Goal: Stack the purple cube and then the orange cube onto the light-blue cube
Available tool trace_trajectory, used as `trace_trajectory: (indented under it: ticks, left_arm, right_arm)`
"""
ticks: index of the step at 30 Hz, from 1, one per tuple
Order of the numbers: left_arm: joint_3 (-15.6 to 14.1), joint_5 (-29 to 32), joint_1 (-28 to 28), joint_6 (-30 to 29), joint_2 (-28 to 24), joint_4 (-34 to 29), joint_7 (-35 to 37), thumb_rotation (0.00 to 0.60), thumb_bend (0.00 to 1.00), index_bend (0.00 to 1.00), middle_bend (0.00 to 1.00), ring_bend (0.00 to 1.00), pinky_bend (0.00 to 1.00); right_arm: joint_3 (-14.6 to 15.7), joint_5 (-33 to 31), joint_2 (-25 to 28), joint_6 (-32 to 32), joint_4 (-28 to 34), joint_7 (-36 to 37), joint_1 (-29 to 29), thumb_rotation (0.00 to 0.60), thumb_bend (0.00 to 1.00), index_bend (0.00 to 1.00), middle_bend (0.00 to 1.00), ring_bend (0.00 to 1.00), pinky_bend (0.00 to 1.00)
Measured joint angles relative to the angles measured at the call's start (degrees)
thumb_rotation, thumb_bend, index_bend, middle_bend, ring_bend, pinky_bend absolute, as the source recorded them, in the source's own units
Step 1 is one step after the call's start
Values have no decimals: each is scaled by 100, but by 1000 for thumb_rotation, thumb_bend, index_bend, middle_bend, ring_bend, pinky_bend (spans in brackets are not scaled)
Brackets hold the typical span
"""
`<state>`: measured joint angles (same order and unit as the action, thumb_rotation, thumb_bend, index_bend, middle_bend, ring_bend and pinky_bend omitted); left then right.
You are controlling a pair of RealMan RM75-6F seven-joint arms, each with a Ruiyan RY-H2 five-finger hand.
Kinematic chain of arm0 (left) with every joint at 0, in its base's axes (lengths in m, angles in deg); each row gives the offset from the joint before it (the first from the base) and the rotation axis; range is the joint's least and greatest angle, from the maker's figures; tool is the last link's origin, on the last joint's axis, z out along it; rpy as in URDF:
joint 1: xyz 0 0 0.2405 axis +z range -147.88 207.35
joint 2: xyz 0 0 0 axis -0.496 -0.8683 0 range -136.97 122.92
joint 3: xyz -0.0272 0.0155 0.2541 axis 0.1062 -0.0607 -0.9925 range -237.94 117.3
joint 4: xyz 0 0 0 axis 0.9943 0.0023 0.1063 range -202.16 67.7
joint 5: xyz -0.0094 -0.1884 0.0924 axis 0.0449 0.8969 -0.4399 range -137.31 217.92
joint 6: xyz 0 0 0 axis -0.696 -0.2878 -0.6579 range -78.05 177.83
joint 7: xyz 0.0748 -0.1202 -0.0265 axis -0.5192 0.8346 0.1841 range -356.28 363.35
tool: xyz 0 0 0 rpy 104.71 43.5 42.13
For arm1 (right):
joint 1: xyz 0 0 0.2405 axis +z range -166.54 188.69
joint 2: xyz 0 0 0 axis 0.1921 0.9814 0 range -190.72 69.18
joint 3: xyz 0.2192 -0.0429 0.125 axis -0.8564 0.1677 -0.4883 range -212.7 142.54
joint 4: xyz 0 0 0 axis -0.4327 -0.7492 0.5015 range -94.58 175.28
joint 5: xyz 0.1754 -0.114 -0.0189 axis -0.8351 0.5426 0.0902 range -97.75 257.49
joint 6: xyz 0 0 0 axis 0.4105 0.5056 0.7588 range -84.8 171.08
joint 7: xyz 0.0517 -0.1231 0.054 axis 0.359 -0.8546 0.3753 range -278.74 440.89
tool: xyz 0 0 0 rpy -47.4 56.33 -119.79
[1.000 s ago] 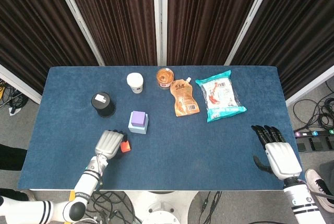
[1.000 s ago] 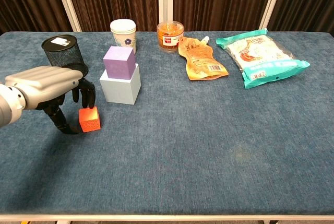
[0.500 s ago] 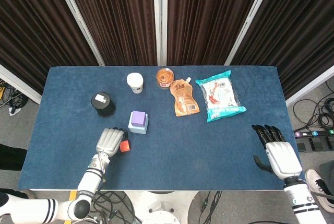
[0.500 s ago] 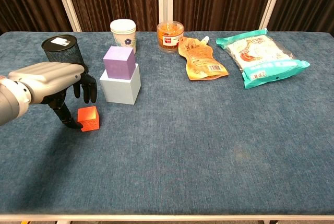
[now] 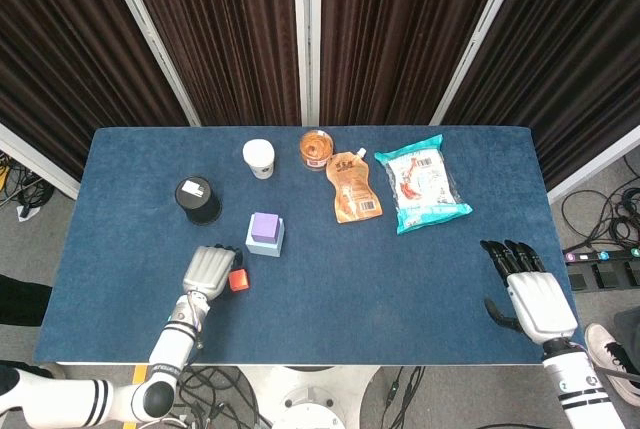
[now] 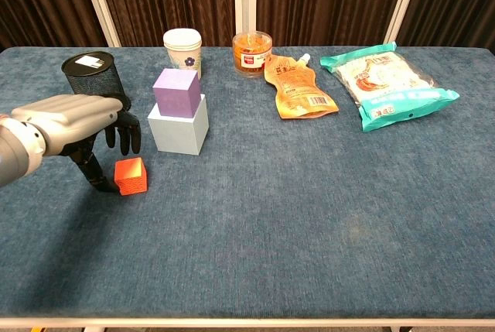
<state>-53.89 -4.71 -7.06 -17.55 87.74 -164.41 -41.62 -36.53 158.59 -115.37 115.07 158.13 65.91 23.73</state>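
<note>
The purple cube (image 5: 264, 226) (image 6: 176, 92) sits on top of the light-blue cube (image 5: 265, 247) (image 6: 178, 132), left of the table's middle. The small orange cube (image 5: 238, 280) (image 6: 130, 176) rests on the blue cloth in front of and to the left of that stack. My left hand (image 5: 207, 272) (image 6: 73, 119) hovers beside it: the thumb reaches down to the cube's left side, and the other fingers hang above and behind it without closing on it. My right hand (image 5: 530, 294) lies open near the table's front right edge, seen only in the head view.
A black mesh cup (image 5: 197, 199) (image 6: 94, 77) stands just behind my left hand. Along the back are a white paper cup (image 5: 259, 158) (image 6: 182, 51), an orange jar (image 5: 317, 148) (image 6: 252, 53), an orange pouch (image 5: 352, 187) (image 6: 298, 88) and a teal snack bag (image 5: 421, 187) (image 6: 387, 84).
My left hand has barely moved; the orange cube is in almost the same place and stays on the cloth. The right hand has not moved.
</note>
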Motion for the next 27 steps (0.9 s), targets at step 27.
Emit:
trace_trajectory:
  ticks: [27]
  left_arm:
    - [40,300,-155,-45,210,176,104,600,152,596,620,497,527]
  right_arm:
    - [-8,-43,-6,-33,-43,43,26,600,294,0,91,0,0]
